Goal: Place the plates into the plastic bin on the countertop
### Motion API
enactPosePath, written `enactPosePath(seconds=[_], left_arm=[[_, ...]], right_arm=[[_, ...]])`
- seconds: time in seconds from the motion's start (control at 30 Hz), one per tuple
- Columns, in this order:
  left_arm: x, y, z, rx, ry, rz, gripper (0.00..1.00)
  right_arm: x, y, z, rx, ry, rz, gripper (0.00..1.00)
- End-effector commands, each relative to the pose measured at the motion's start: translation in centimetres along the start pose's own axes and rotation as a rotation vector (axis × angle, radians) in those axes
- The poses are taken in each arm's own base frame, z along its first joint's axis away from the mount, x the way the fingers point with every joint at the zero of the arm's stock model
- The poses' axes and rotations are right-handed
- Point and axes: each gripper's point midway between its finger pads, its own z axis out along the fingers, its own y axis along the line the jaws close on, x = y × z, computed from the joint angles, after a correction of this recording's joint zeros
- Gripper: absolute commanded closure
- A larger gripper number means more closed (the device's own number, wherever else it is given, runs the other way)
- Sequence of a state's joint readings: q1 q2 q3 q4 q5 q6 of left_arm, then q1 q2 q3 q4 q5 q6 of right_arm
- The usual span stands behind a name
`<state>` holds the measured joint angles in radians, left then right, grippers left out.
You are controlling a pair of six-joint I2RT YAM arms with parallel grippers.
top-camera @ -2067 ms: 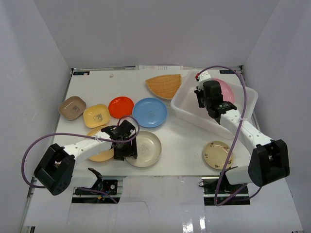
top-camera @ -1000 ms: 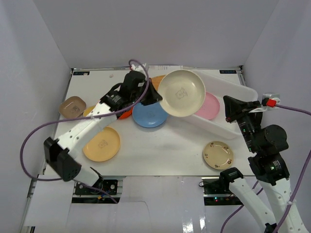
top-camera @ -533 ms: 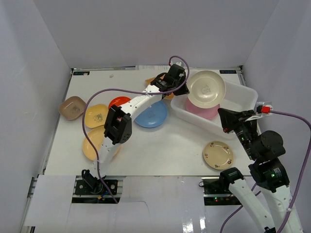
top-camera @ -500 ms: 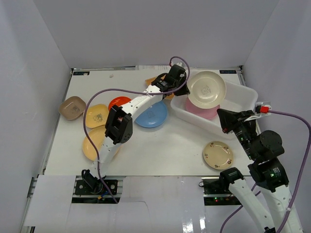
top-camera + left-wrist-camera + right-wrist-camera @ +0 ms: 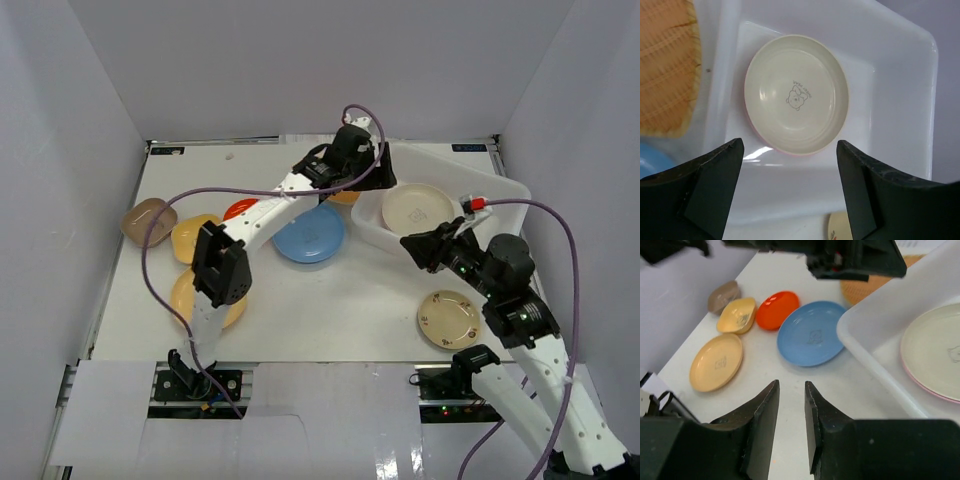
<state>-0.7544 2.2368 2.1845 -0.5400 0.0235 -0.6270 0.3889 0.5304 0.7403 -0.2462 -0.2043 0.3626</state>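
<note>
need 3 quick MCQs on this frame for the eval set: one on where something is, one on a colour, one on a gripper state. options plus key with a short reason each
1. The cream plate lies:
A) in the plastic bin, on the pink plate
B) outside it, standing on edge
C) held up in the air

2. The round plate between the red-orange plate and the bin is:
A) green
B) blue
C) black

3. The left gripper is:
A) shut on the cream plate
B) shut on the bin's rim
C) open, empty

Key:
1 A: the left wrist view shows it flat inside the bin, with a pink rim peeking out beneath it.
2 B: it shows plainly blue in the right wrist view.
3 C: its fingers stand wide apart above the plate, touching nothing.
</note>
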Motion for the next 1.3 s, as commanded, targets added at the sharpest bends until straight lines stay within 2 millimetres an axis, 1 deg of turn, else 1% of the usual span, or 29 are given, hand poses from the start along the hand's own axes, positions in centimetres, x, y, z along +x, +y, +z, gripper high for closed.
enactPosePath(seconds=[0.0, 0.03, 0.07, 0.1, 0.13, 0.17, 0.2, 0.23, 0.27, 0.3, 0.33, 0.37, 0.4, 0.43, 0.47, 0.5, 0.53, 0.57, 0.6, 0.63, 0.7, 0.8, 0.97, 1.0, 1.03, 1.13, 1.17, 1.23, 1.27], left_arm=[[-6.9, -1.6, -11.3, -0.010, -0.213, 0.092, 0.16], [-8.1, -1.7, -15.4, -0.007, -0.267, 0.100, 0.16], [-4.9, 1.8, -15.1, -0.099, -0.209, 0.114, 0.18], [-4.0, 3.3, -16.3, -0.130, -0.202, 0.111, 0.19], [-2.9, 5.0, -17.5, -0.162, -0.189, 0.101, 0.19], [-3.0, 5.6, -21.0, -0.164, -0.229, 0.065, 0.20], [1.2, 9.3, -20.9, -0.247, -0.137, 0.048, 0.20], [2.3, 11.4, -22.1, -0.295, -0.126, 0.017, 0.21], [2.7, 12.2, -24.6, -0.307, -0.152, -0.027, 0.21], [5.7, 14.7, -25.1, -0.366, -0.097, -0.048, 0.22], [7.1, 16.7, -26.2, -0.417, -0.067, -0.078, 0.22], [7.7, 17.0, -28.0, -0.420, -0.083, -0.102, 0.22], [9.8, 18.5, -28.3, -0.460, -0.048, -0.143, 0.23], [11.3, 19.7, -29.3, -0.507, -0.009, -0.164, 0.24], [12.3, 20.3, -29.9, -0.541, 0.007, -0.185, 0.25], [13.8, 21.6, -31.0, -0.606, 0.030, -0.216, 0.26], [14.4, 22.0, -31.4, -0.626, 0.039, -0.225, 0.26], [15.0, 22.2, -31.6, -0.637, 0.052, -0.233, 0.26], [15.6, 22.5, -32.0, -0.653, 0.064, -0.243, 0.25], [16.3, 22.9, -32.1, -0.663, 0.080, -0.247, 0.25], [17.2, 23.2, -32.1, -0.677, 0.108, -0.246, 0.25], [18.4, 24.2, -31.9, -0.724, 0.156, -0.255, 0.24], [20.4, 24.9, -30.4, -0.718, 0.195, -0.276, 0.25], [20.4, 25.2, -30.2, -0.727, 0.187, -0.282, 0.25], [20.9, 25.6, -30.0, -0.740, 0.198, -0.289, 0.25], [21.2, 26.3, -29.6, -0.760, 0.180, -0.299, 0.25], [21.7, 26.7, -29.4, -0.765, 0.179, -0.302, 0.25], [21.8, 27.2, -29.3, -0.780, 0.172, -0.312, 0.26], [21.9, 27.3, -29.4, -0.791, 0.175, -0.310, 0.26]], right_arm=[[2.2, 3.0, 1.9, -0.218, 0.102, -0.021, 0.66], [2.7, 3.3, 2.3, -0.234, 0.120, -0.033, 0.65], [4.1, 4.0, 3.1, -0.267, 0.171, -0.064, 0.64], [4.9, 4.6, 3.5, -0.284, 0.191, -0.087, 0.60], [5.4, 4.6, 4.2, -0.262, 0.200, -0.112, 0.57], [7.1, 6.2, 5.0, -0.316, 0.259, -0.165, 0.55], [8.0, 6.6, 5.8, -0.308, 0.283, -0.199, 0.50], [8.6, 7.2, 6.4, -0.317, 0.301, -0.229, 0.47], [10.5, 8.6, 7.6, -0.346, 0.364, -0.262, 0.46], [11.4, 8.9, 8.3, -0.358, 0.389, -0.310, 0.43], [13.4, 9.1, 9.5, -0.362, 0.443, -0.337, 0.42], [13.2, 9.5, 10.5, -0.366, 0.434, -0.350, 0.42], [13.3, 9.8, 11.6, -0.379, 0.421, -0.373, 0.42], [15.1, 9.6, 12.7, -0.387, 0.472, -0.385, 0.42], [14.7, 10.0, 13.7, -0.390, 0.467, -0.391, 0.42], [14.3, 10.1, 15.1, -0.392, 0.442, -0.446, 0.41], [16.0, 9.6, 16.4, -0.383, 0.490, -0.467, 0.41], [16.3, 9.6, 17.2, -0.384, 0.502, -0.491, 0.40], [15.7, 9.8, 18.4, -0.379, 0.499, -0.531, 0.39], [17.7, 9.3, 19.4, -0.375, 0.556, -0.550, 0.39], [18.3, 9.2, 20.8, -0.374, 0.581, -0.586, 0.38], [20.2, 9.2, 23.3, -0.385, 0.642, -0.644, 0.38], [22.8, 8.6, 25.2, -0.385, 0.680, -0.679, 0.42], [23.2, 8.3, 25.5, -0.377, 0.684, -0.682, 0.44], [24.2, 8.0, 25.8, -0.376, 0.702, -0.681, 0.45], [26.1, 7.3, 26.0, -0.371, 0.729, -0.674, 0.51], [26.2, 7.3, 26.3, -0.369, 0.718, -0.667, 0.58], [26.5, 7.6, 26.2, -0.373, 0.705, -0.659, 0.65], [26.9, 7.3, 26.1, -0.368, 0.695, -0.657, 0.81]])
